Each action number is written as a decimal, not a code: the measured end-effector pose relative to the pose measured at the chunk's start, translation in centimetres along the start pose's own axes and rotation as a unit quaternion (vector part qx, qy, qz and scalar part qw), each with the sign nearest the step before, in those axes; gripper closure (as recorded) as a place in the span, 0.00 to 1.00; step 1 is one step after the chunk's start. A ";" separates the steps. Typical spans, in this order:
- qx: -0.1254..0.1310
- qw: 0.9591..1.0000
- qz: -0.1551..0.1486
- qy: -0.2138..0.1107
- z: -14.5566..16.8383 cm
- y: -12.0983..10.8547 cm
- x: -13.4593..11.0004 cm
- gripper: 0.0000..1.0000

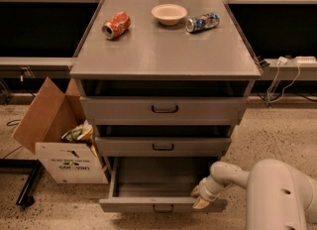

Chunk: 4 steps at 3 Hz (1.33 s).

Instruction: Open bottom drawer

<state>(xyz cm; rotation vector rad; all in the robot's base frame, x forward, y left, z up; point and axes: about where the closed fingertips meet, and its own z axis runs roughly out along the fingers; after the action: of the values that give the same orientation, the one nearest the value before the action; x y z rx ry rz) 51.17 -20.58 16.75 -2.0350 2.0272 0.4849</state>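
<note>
Speckled floor (282, 135) surrounds the cabinet (163, 55). Its bottom drawer (133, 204) stands pulled out; the gripper (200, 198) sits at the drawer front's right end, nearly closed. Cardboard box (69, 162) left of cabinet: print illegible.

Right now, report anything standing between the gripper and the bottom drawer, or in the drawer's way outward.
Nothing visible does. The gripper is right at the front edge of the bottom drawer, near the right end as the camera sees it. The drawer stands partly open; the cardboard box sits off to the side, not in its path.
</note>
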 end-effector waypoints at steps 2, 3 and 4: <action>0.000 1.000 0.000 0.000 0.0 0.0 0.0 0.42; 0.000 1.000 0.000 0.000 0.0 0.0 0.0 0.19; -0.005 1.000 -0.015 0.005 -0.5 0.5 -0.8 0.00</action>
<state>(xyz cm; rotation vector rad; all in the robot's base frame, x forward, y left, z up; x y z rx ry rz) 50.70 -20.00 17.57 -2.0739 2.0002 0.4808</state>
